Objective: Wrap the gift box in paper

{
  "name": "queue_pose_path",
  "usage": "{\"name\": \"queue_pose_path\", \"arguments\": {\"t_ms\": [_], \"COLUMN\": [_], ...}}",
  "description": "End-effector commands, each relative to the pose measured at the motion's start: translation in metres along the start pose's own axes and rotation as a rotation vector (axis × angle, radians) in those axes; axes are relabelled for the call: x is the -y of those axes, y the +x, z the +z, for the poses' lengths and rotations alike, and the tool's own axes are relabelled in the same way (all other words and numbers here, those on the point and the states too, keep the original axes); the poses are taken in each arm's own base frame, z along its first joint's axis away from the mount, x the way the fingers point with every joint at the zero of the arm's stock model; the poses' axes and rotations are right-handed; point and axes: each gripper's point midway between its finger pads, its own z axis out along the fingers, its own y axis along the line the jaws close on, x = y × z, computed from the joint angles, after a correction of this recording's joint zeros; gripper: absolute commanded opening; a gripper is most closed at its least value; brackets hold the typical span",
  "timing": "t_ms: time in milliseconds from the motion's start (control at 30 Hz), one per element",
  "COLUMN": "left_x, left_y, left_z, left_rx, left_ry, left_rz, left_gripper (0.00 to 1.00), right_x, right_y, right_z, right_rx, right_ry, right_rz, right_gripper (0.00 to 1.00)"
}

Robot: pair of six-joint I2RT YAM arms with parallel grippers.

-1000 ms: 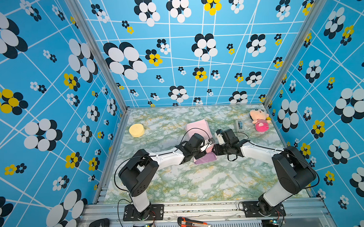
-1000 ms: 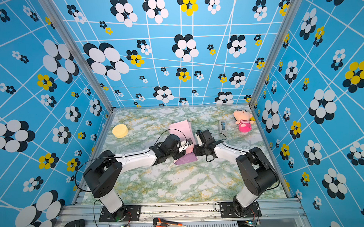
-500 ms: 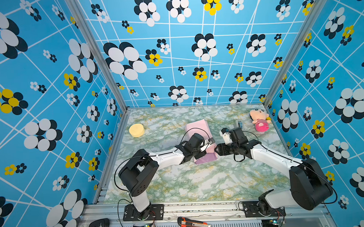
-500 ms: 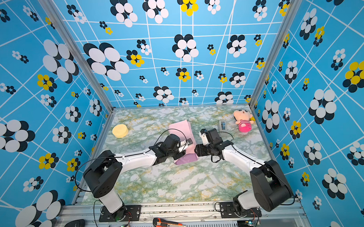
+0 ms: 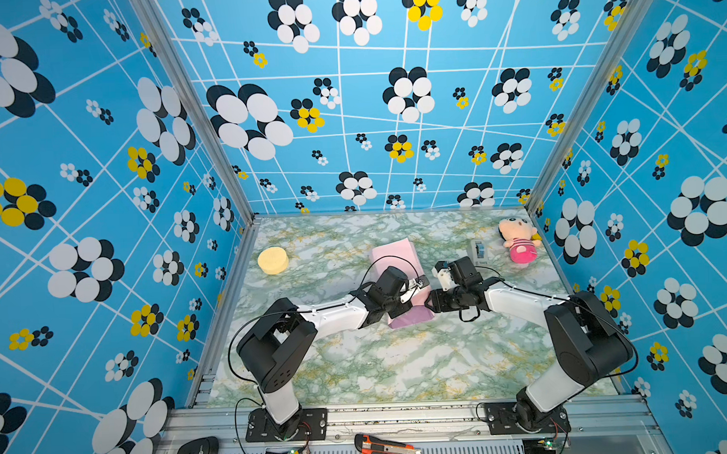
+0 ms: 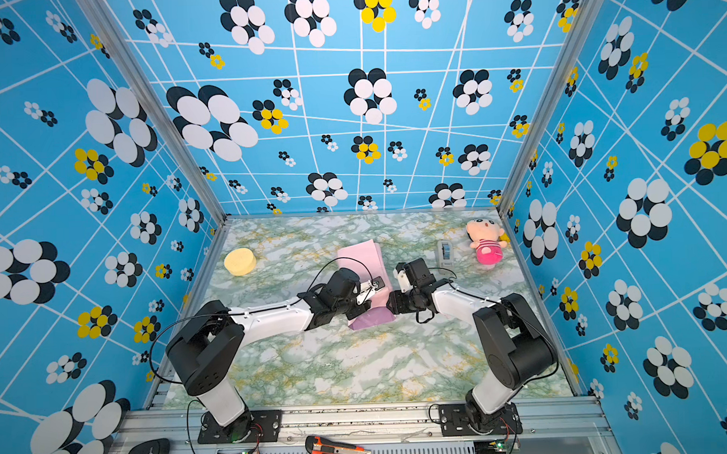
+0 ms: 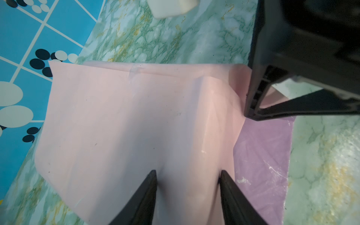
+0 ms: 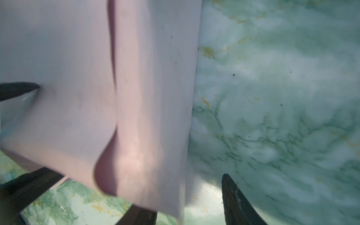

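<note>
- The paper lies near the middle of the marble-patterned tabletop; in both top views its far part shows pale pink and its near part lilac
- The gift box itself cannot be seen in any view; in the left wrist view the pink sheet drapes over a raised, squared-off form with one blunt corner, and a flat lilac strip lies on the tabletop beside it
- The left pincer reaches in from the left over the sheet
- In the left wrist view the left pincer's two black fingers stand moderately apart with their tips on the pink surface, and the paper-covered raised form is between them
- The right pincer comes in from the right at the sheet's right edge, just beside the left pincer
- The right wrist view is blurred, yet the right pincer's jaws show apart: one finger is clear over the marble, the other sits mostly behind a loose pink flap whose edge runs down between them, not pinched
- A round yellow sponge rests far left on the tabletop, well apart from the paper
- A grey tape dispenser and a plush doll sit near the far right corner
- An orange-and-black utility knife lies on the front metal rail
</note>
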Motion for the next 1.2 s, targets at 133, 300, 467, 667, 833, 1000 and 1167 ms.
{"name": "queue_pose_path", "arguments": {"t_ms": [133, 300, 467, 667, 833, 1000, 1167], "left_x": [0.016, 0.017, 0.018, 0.016, 0.015, 0.016, 0.016], "left_y": [0.012, 0.011, 0.012, 0.011, 0.011, 0.009, 0.009], "left_z": [0.004, 0.005, 0.006, 0.007, 0.008, 0.008, 0.008], "left_rx": [-0.035, -0.033, -0.035, -0.038, -0.039, -0.034, -0.039], "left_ry": [0.073, 0.076, 0.079, 0.071, 0.069, 0.075, 0.075], "left_rz": [-0.019, -0.025, -0.034, -0.036, -0.032, -0.035, -0.033], "left_gripper": [0.52, 0.52, 0.52, 0.52, 0.52, 0.52, 0.52], "right_x": [0.007, 0.017, 0.009, 0.001, -0.007, -0.007, 0.001], "right_y": [-0.026, -0.020, -0.014, -0.004, 0.000, -0.001, 0.011], "right_z": [0.010, 0.013, 0.011, -0.003, -0.011, -0.010, -0.015], "right_rx": [0.070, 0.063, 0.076, 0.083, 0.095, 0.107, 0.048], "right_ry": [0.053, 0.114, 0.099, 0.054, 0.006, -0.001, 0.058], "right_rz": [0.011, 0.034, 0.069, 0.128, 0.158, 0.171, 0.147], "right_gripper": [0.36, 0.17, 0.21, 0.35, 0.36, 0.29, 0.41]}}
